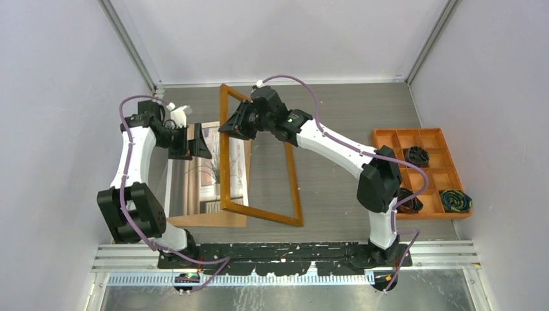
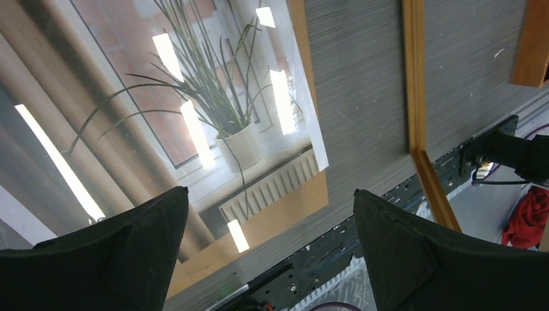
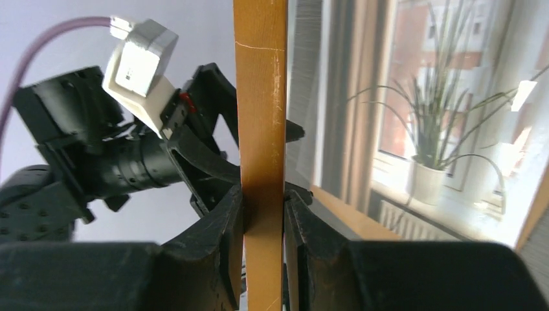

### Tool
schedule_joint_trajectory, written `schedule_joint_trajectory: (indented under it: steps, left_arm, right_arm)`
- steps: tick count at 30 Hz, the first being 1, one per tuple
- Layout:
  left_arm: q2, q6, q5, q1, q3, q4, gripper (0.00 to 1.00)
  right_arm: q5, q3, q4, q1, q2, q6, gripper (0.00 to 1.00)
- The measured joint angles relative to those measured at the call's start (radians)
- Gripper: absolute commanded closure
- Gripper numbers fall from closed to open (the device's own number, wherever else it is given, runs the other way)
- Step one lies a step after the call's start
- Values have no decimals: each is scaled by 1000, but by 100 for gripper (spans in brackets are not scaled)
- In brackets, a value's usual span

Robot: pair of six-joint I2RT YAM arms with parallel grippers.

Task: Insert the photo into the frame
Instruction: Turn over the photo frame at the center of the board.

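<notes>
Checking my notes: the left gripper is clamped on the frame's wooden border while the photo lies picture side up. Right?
No: the right gripper, not the left gripper, is clamped on the wooden border of the frame, as the right wrist view shows. The photo does lie picture side up.

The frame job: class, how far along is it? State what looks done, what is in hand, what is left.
Done: the photo lies face up on the brown board. In hand: the right gripper is shut on the frame, holding it tilted beside the photo; the left gripper hovers open above the photo. Left: the photo is not yet in the frame.
</notes>
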Motion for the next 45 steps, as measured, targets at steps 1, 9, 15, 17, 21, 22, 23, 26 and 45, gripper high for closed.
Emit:
schedule_joint_trajectory:
  steps: [1,9,15,17,21,22,23,26,45]
  left_arm:
    - [-9,-3,6,-2,2,-2,0]
    - [-49,-34,54,-25,63,-23,0]
    - [-83,-56,80,-54,112,-41,0]
    - [-93,-62,87,-64,127,-45,0]
    - [-105,-80,96,-98,154,-51,0]
    - [-106,-84,97,-109,159,-51,0]
    - [-106,-90,97,-124,164,-51,0]
    - [-106,-108,94,-177,172,-51,0]
    - [-80,-164,-23,-456,302,-50,0]
  right_arm:
    - [-29,-27,47,-9,-13,30,99]
    - [-125,-67,231,-71,-27,182,99]
    - [-176,-67,340,-85,-27,261,99]
    - [-198,-72,381,-86,-27,289,99]
    - [-233,-119,467,-95,-29,323,87]
    - [-242,-140,490,-98,-32,325,83]
    - [-249,-167,518,-103,-37,334,79]
    - [-267,-229,579,-124,-68,350,69]
    - [-237,-188,155,-202,-195,114,31]
